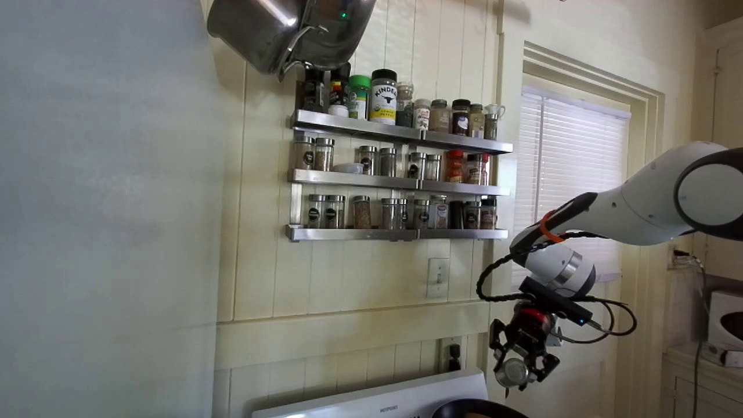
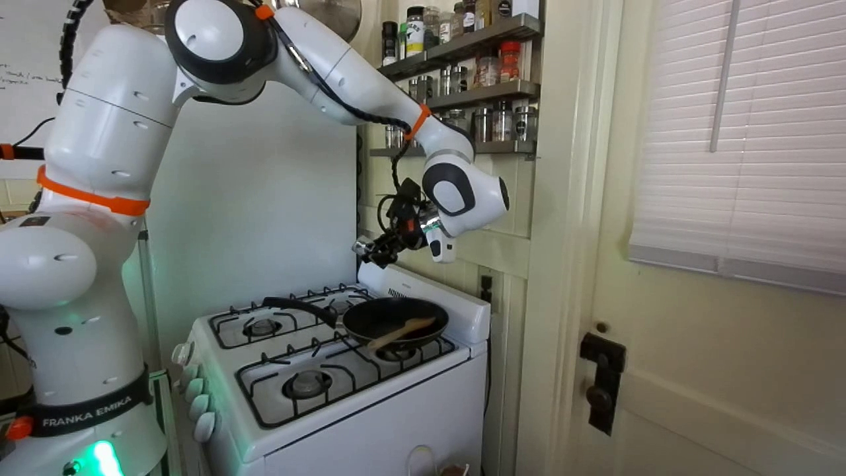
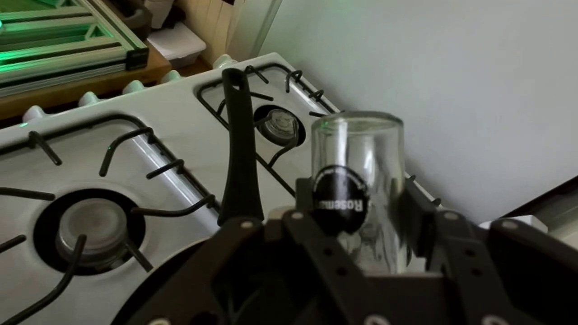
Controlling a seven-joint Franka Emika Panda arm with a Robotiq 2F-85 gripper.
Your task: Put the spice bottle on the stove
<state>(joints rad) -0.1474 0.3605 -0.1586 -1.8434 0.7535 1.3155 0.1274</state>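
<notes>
The spice bottle (image 3: 356, 135) is a clear glass jar with a round black label reading "Rosema…", upside down in the wrist view. My gripper (image 3: 363, 203) is shut on it, one finger on each side; its lower part is hidden by the fingers. In both exterior views the gripper (image 1: 525, 367) (image 2: 378, 251) holds the bottle (image 1: 512, 373) (image 2: 361, 246) in the air, tilted. The white stove (image 2: 423, 403) lies below, with black grates and round burners. Its top shows in the wrist view (image 3: 176, 106) and its back panel in an exterior view (image 1: 360, 403).
A black pan (image 2: 370, 317) with a wooden spoon (image 2: 404, 332) sits on the stove's back burner; its handle (image 3: 241, 149) points to the stove's front. A tall grey panel (image 2: 258, 205) stands beside the stove. Metal racks (image 1: 360, 234) with several jars hang on the wall above.
</notes>
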